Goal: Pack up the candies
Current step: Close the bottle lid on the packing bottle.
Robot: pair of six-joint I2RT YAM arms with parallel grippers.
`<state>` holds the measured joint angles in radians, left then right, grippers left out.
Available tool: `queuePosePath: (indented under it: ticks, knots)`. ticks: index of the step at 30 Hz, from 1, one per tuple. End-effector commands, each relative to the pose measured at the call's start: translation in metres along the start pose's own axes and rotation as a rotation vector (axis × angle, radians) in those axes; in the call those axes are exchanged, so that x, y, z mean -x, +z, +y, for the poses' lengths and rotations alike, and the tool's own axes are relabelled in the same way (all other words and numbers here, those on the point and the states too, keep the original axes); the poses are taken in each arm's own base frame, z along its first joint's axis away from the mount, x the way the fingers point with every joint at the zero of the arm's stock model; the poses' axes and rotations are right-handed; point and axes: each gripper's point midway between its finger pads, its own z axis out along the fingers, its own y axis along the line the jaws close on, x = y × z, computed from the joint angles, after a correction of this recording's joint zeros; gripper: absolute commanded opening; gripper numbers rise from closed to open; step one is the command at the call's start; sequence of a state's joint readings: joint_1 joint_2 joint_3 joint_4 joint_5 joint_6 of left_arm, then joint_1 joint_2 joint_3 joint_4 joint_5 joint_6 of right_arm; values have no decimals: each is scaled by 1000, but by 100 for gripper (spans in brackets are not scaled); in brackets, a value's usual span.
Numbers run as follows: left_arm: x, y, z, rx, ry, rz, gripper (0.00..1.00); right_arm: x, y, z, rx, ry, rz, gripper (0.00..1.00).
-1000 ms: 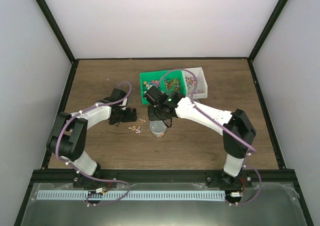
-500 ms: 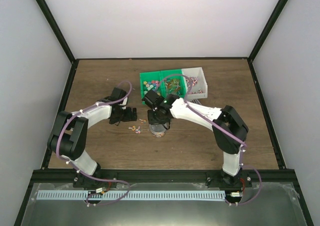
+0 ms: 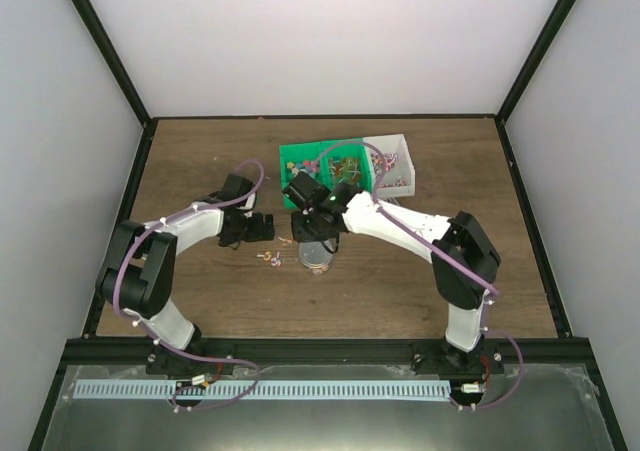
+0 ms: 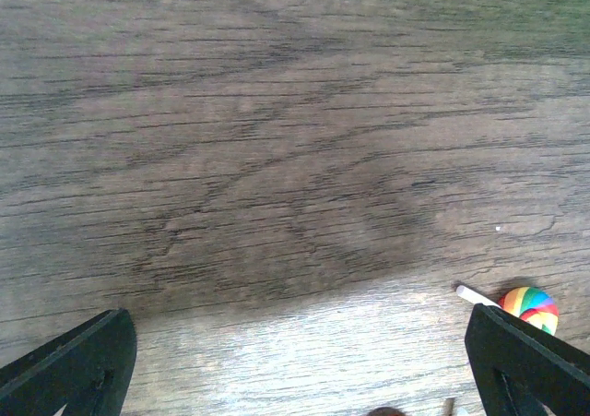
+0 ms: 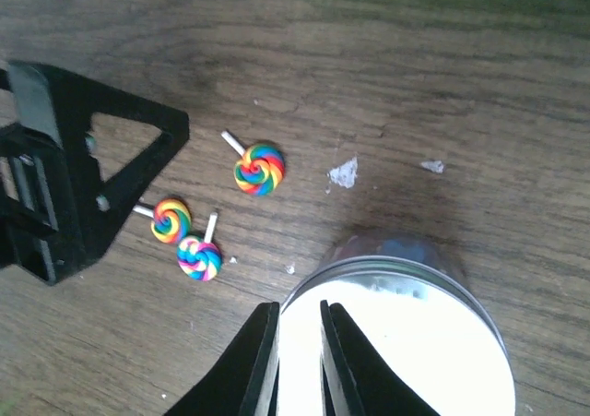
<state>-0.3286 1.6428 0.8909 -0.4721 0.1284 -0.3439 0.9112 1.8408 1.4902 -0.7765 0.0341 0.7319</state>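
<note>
A brown wooden table (image 3: pixel 200 301) fills the enclosure, and both arms reach in over its middle. At the far side a green bin (image 3: pixel 291 156) and a white bin (image 3: pixel 402 149) stand side by side, touching. The candies (image 3: pixel 304 170) lie heaped inside them as tiny bright specks of mixed colours. Nearer, about mid-table, stands a round container (image 5: pixel 479 324) with a shiny rim. Its closed lid glares white in the right wrist view, so its contents cannot be told. The right gripper (image 5: pixel 297 313) hangs over the container's rim, its fingers drawn almost together, with only a thin slit between them and nothing seen in that slit. The left gripper (image 4: pixel 297 322) sits low over bare wood just left of the container, spread wide and empty. Between the two grippers three rainbow swirl lollipops (image 5: pixel 259 168) lie loose on the table, two close together and one slightly apart; one lies just beside a fingertip of the left gripper
</note>
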Motion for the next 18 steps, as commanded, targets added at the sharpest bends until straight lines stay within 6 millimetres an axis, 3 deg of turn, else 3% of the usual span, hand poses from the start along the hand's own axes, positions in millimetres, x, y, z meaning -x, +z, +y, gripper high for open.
queuePosePath:
  ticks: [1,5,8,11,15,18]
  knots:
    - [-39,21,12,19,-26,141,100,-15,9,-9,7,26,46,15]
    - [-41,21,13,21,-28,144,100,-25,18,-14,12,37,76,15]
    - [-42,19,13,19,-31,140,100,-22,14,-11,24,41,75,15]
    - [-42,17,14,22,-31,134,100,-8,-3,-2,57,45,27,15]
    - [-41,13,12,12,-30,114,100,18,-40,11,110,49,-87,16]
    - [-37,8,3,-22,-28,86,100,32,-57,12,119,51,-157,17]
